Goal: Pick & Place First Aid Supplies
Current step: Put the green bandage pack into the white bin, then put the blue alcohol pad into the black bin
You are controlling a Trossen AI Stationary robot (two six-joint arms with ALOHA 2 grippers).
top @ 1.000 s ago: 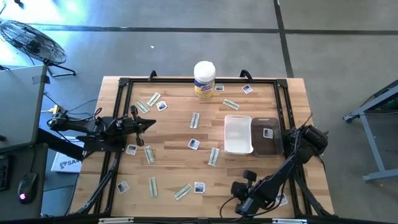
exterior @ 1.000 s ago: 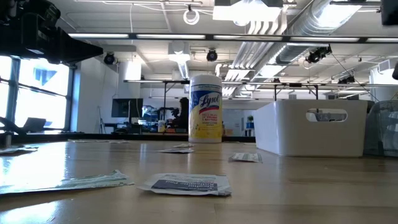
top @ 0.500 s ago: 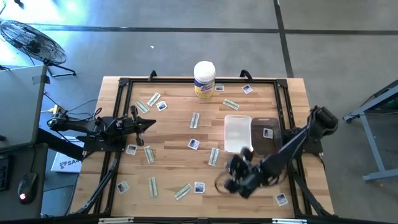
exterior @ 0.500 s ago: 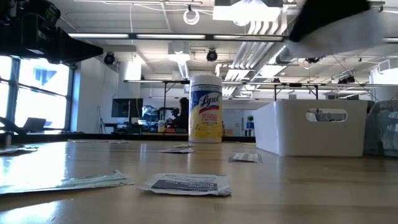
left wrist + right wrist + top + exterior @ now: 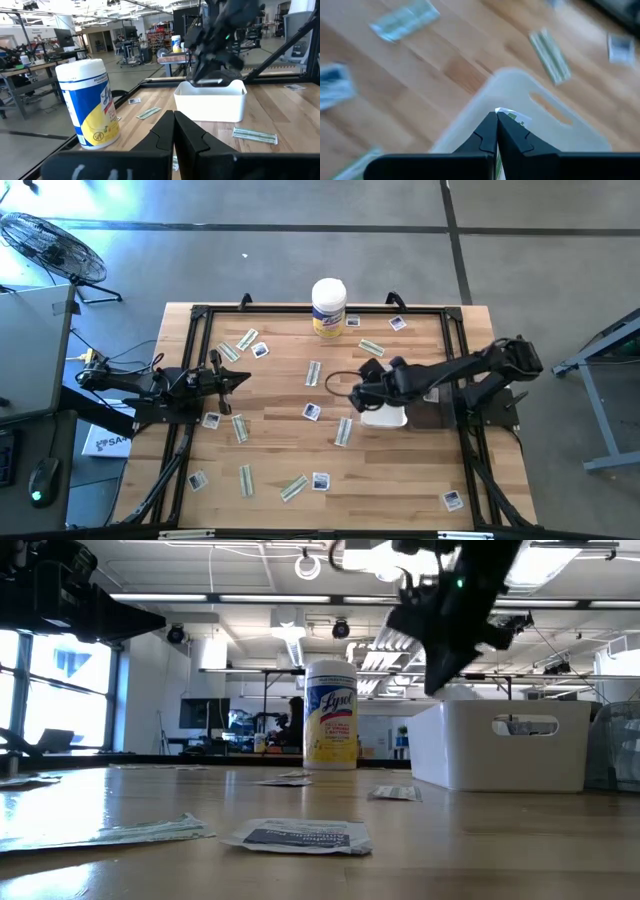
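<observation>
Packets of first aid supplies lie scattered over the wooden desk (image 5: 280, 435): narrow green-white strips (image 5: 246, 479) and small white squares with a dark mark (image 5: 311, 411), spread from the far edge to the near one. One more square packet (image 5: 431, 393) sits inside the dark bin (image 5: 432, 413) near the desk's right side, and another square (image 5: 452, 500) lies at the near right corner.

Beside the dark bin, touching it, stands the white bin (image 5: 385, 416). The right claw (image 5: 354, 395) hangs above the white bin's left rim, its arm reaching in from the right across both bins. In the right wrist view its fingers (image 5: 487, 132) are clenched on a green-white strip (image 5: 512, 118) whose tip pokes out between them, directly over the open white bin (image 5: 520, 90). The low view shows this arm up in the air over the white bin (image 5: 500, 745), well clear of the desk top.

The left claw (image 5: 243, 379) waits at the desk's left side, pointing toward the middle, its fingers (image 5: 172, 132) pressed together on nothing; a strip and a square lie just beside it on the wood.

At the far edge stands a Lysol wipes canister (image 5: 328, 307), white with a yellow label, with a strip (image 5: 371, 348) and a square (image 5: 398, 323) near it. On the floor beyond the far left corner stands a fan (image 5: 50, 248).
</observation>
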